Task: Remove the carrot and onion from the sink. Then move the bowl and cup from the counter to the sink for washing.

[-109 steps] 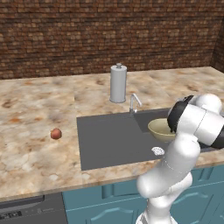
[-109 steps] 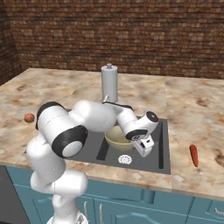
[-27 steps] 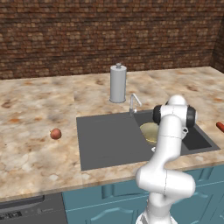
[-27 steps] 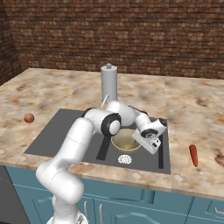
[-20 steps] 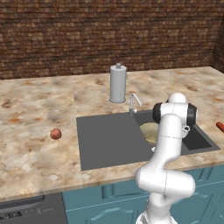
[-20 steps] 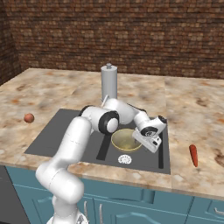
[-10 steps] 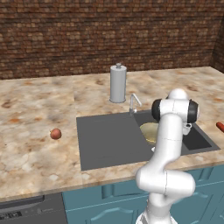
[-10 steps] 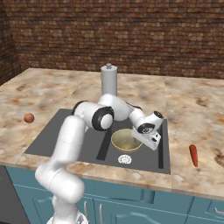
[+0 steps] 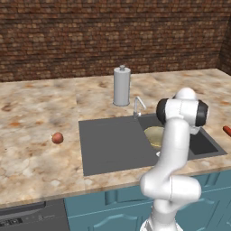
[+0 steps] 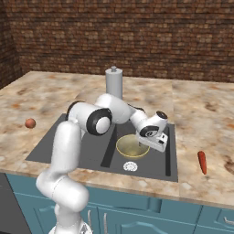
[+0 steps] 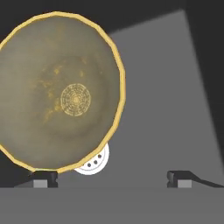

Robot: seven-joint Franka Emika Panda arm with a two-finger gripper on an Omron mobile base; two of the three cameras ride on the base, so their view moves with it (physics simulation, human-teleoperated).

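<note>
With the onion (image 9: 57,137) and the carrot (image 10: 202,162) laid out on the desk (image 9: 36,113) and the bowl (image 10: 132,146) set in the sink (image 9: 113,144), the pincer (image 10: 155,142) is held apart, and the cup remains to be moved.

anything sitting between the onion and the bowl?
In the left base view, the onion lies on the counter; between it and the bowl come bare marbled worktop, then the flat dark sink panel. Nothing stands on that stretch.
</note>
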